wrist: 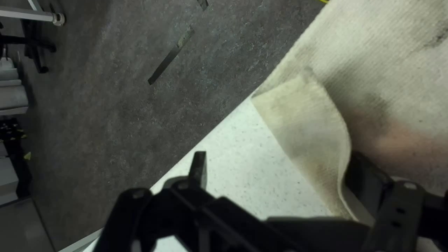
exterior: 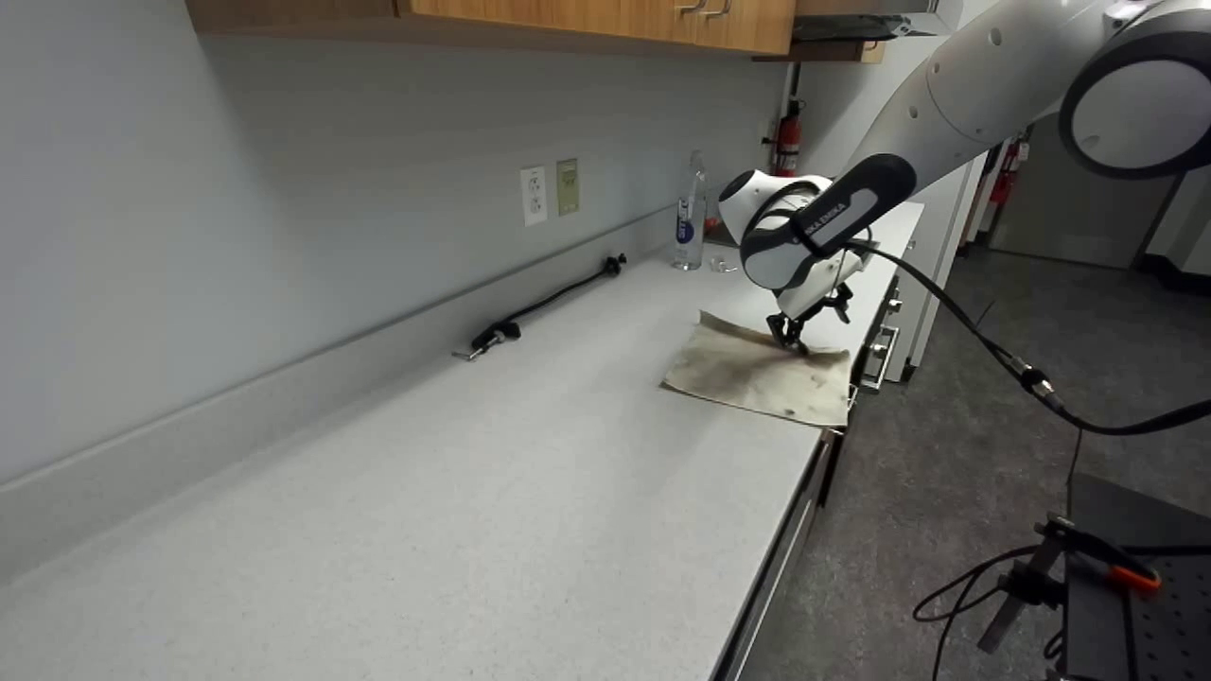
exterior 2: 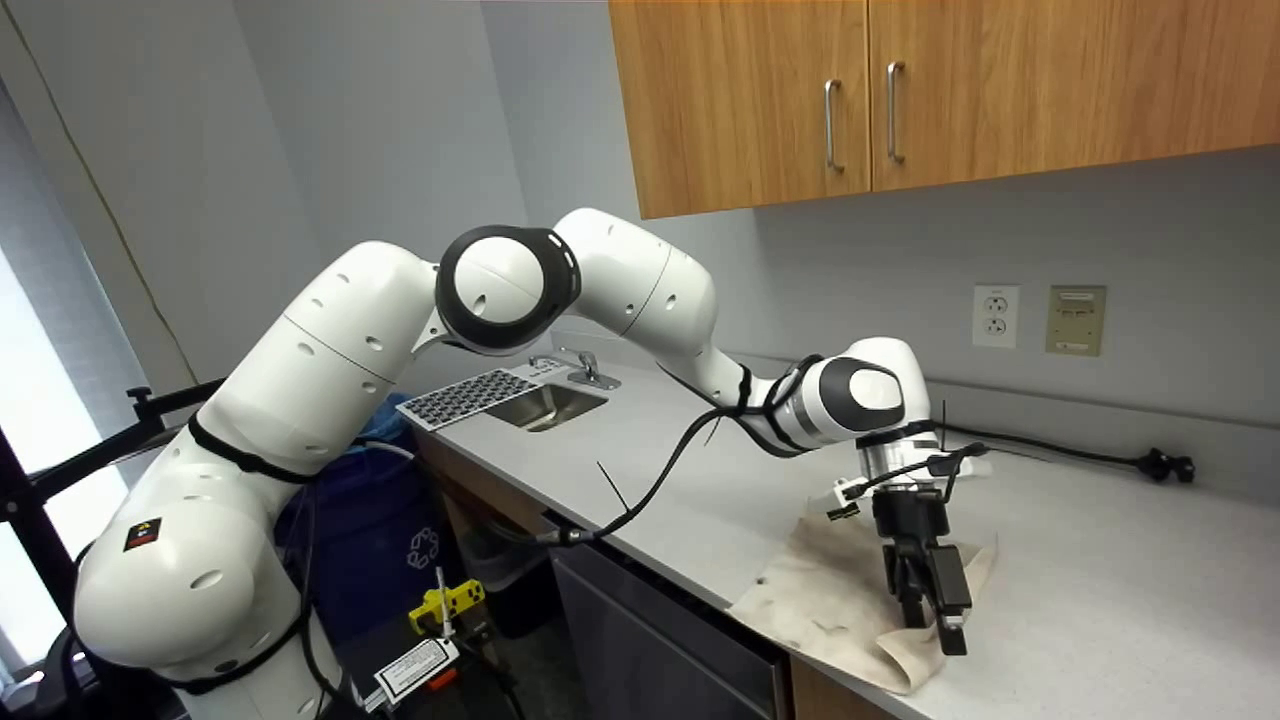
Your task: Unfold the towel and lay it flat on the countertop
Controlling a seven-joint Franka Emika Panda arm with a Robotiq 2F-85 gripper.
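The cream-beige towel [exterior: 747, 374] lies mostly spread on the pale countertop [exterior: 454, 492], with its front side at the counter's front edge. It also shows in an exterior view [exterior 2: 825, 590] and in the wrist view [wrist: 381, 52]. One edge of it stands up in a curled lip below the gripper. My gripper [exterior 2: 932, 628] points down at that edge, low over the counter. In the wrist view my gripper [wrist: 280, 168] is open. Its right finger is against or very near the inner side of the lip; the left finger is over bare countertop. Contact cannot be told for certain.
A clear bottle [exterior: 691, 222] stands by the backsplash beyond the towel. A black cable-like rod [exterior: 549, 303] lies along the backsplash. A sink [exterior 2: 545, 405] is at the far end. Wooden cabinets [exterior 2: 960, 90] hang above. The floor [wrist: 140, 115] drops off past the front edge.
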